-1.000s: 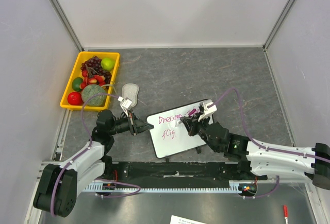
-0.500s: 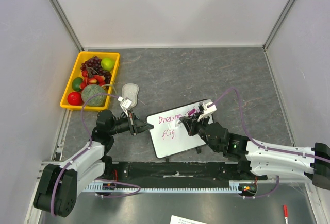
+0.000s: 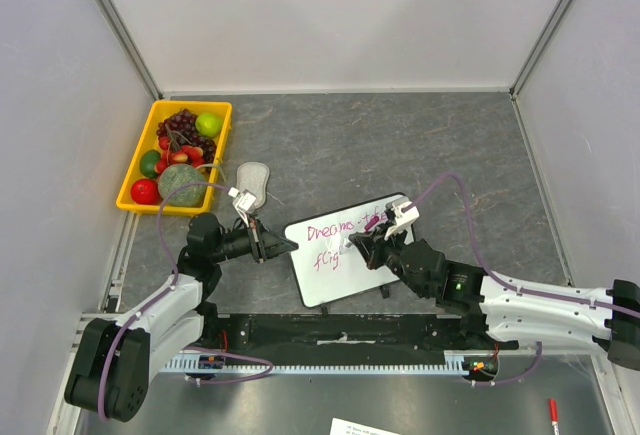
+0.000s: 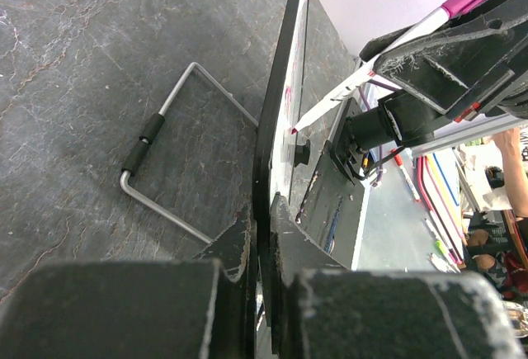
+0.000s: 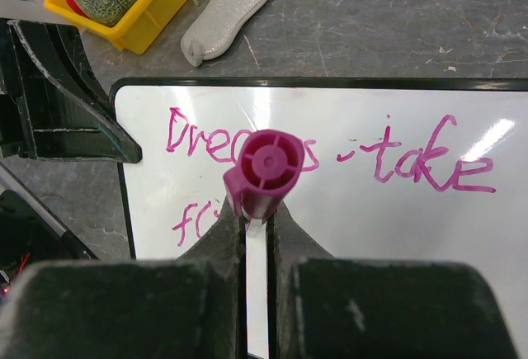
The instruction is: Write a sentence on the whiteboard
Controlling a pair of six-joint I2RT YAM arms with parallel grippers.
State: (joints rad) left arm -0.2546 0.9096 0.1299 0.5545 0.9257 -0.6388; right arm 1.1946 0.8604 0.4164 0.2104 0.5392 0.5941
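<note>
From above, the whiteboard (image 3: 330,280) stands tilted on the grey bench (image 3: 400,145), near the arm bases and between the two arms. The sentence (image 3: 335,232) runs across its upper half in pink. The left end effector (image 3: 280,246) is pressed together on the board's left edge. The right end effector (image 3: 360,245) reaches over the right half, pinching a pink-capped marker (image 3: 375,218). A grey eraser pad (image 3: 253,180) lies just behind the left arm. A yellow tray (image 3: 172,105) of fruit sits well apart in the far left corner.

In the left wrist view, the end effector (image 4: 262,210) clamps the board's black frame (image 4: 280,111) edge-on. A wire stand (image 4: 140,148) rests on the bench behind the board. The marker (image 4: 396,54) slants down with its tip right at the white face.

In the right wrist view, the end effector (image 5: 257,219) grips the marker (image 5: 266,169) upright. Its cap hides part of "Dreams", "take" (image 5: 429,161) lies to the right, and a second line starts with "f". The eraser pad (image 5: 227,12) and the tray (image 5: 157,21) lie beyond the board's (image 5: 371,227) top edge.
</note>
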